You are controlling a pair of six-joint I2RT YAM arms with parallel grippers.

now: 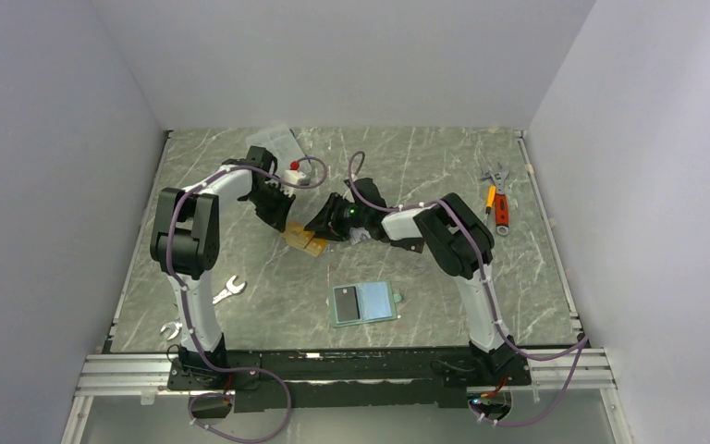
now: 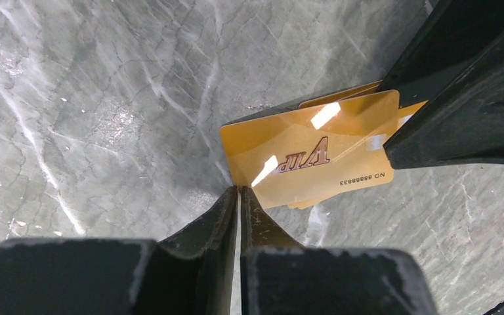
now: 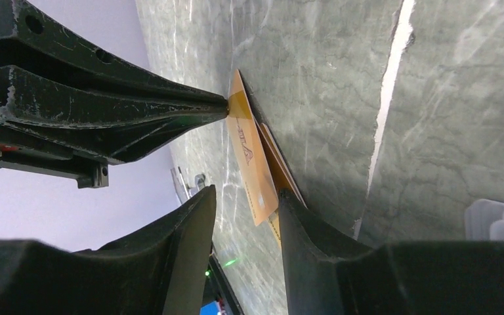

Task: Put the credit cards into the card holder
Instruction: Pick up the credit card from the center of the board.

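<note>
Left tool (image 2: pixel 238 190) — pinching glossy gold card (image 2: pixel 302 157)

Credit cards (image 1: pixel 303 242) sit mid-tabletop (image 1: pixel 425 157), flanked by the left tool (image 1: pixel 287 226) and the right tool (image 1: pixel 318 231). The card holder (image 1: pixel 365 302) lies nearer the arm bases, with a wrench (image 1: pixel 229 289) to its left.

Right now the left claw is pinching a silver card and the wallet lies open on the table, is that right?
Not silver: the card pinched by the left claw is gold, as the left wrist view shows. The wallet does lie open on the table.
</note>
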